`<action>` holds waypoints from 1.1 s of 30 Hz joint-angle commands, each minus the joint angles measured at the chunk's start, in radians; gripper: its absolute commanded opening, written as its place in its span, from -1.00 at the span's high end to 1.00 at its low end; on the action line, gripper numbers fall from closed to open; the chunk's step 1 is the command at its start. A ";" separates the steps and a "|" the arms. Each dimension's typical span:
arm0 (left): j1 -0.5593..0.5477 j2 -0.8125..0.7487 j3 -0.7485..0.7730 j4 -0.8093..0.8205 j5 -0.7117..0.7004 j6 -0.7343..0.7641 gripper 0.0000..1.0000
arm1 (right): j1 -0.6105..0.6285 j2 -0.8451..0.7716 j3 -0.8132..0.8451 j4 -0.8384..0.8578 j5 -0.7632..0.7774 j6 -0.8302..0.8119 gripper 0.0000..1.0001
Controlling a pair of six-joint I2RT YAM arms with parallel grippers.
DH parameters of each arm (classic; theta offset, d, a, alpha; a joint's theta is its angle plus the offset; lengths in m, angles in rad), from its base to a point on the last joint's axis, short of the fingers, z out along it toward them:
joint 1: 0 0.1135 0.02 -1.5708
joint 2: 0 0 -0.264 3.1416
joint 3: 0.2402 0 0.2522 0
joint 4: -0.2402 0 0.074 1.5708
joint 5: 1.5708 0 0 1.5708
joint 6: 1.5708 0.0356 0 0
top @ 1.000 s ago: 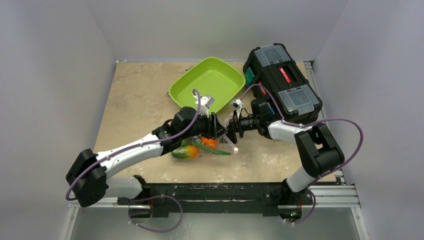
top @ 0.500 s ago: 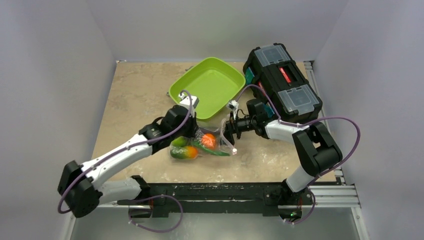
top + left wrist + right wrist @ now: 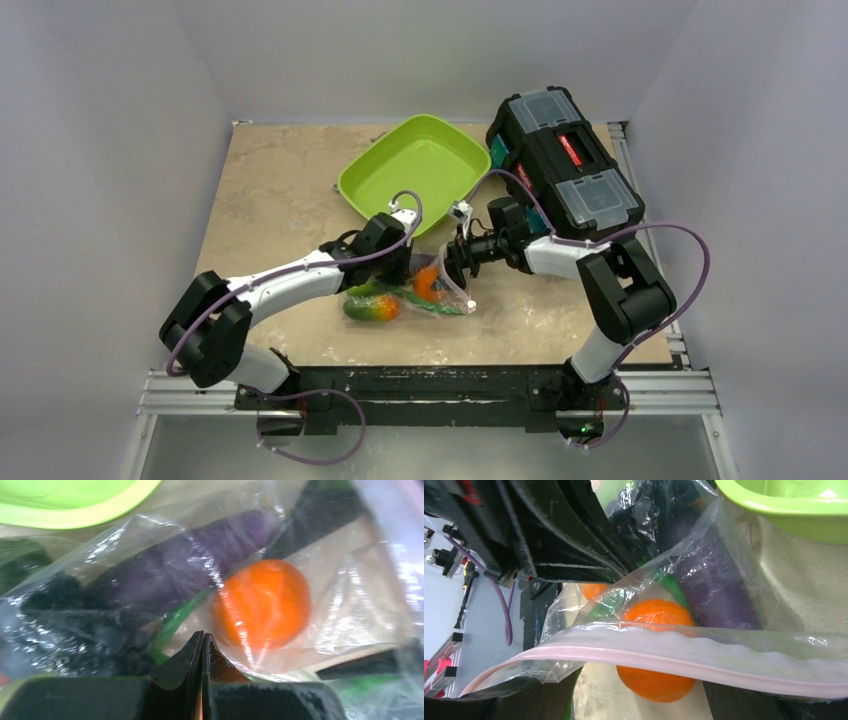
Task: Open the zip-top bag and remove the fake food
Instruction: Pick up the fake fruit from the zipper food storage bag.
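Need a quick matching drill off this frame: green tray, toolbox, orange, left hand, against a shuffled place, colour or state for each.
Column A
1. green tray
2. toolbox
3. orange
4. left hand

Column B
a. fingers shut together
b. inside the zip-top bag
c. black, just right of the tray
d. lime, on the far side of the bag

Pairs: 1-d, 2-c, 3-b, 4-a
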 commanded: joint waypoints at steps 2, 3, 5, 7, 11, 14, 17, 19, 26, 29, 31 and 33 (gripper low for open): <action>-0.009 -0.001 -0.019 0.118 0.154 -0.047 1.00 | 0.031 0.026 0.049 -0.022 0.013 -0.018 -0.87; -0.010 -0.001 -0.032 0.134 0.165 -0.057 1.00 | 0.036 0.031 0.054 -0.033 0.023 -0.024 -0.87; -0.012 0.002 -0.045 0.157 0.174 -0.078 1.00 | 0.042 0.033 0.061 -0.057 0.057 -0.039 -0.87; -0.011 0.010 -0.050 0.168 0.175 -0.088 1.00 | 0.042 0.036 0.066 -0.071 0.085 -0.048 -0.87; -0.012 0.037 -0.039 0.173 0.182 -0.093 1.00 | 0.046 0.041 0.069 -0.069 0.091 -0.044 -0.89; -0.012 0.072 -0.030 0.196 0.203 -0.106 1.00 | 0.059 0.053 0.074 -0.084 0.124 -0.057 -0.88; -0.013 0.090 -0.030 0.217 0.214 -0.121 1.00 | 0.064 0.069 0.086 -0.106 0.157 -0.070 -0.83; -0.013 0.078 -0.031 0.214 0.202 -0.124 1.00 | 0.064 0.069 0.092 -0.119 0.177 -0.069 -0.65; -0.001 -0.072 -0.063 0.138 0.086 -0.120 1.00 | 0.061 0.002 0.135 -0.217 0.203 -0.188 0.35; 0.003 -0.150 -0.084 0.110 0.051 -0.117 1.00 | 0.058 -0.067 0.148 -0.272 0.201 -0.248 0.57; 0.005 -0.202 -0.099 0.095 0.034 -0.115 1.00 | 0.055 -0.116 0.151 -0.305 0.207 -0.288 0.64; 0.004 -0.257 -0.111 0.076 0.027 -0.107 1.00 | 0.048 -0.145 0.151 -0.342 0.229 -0.322 0.68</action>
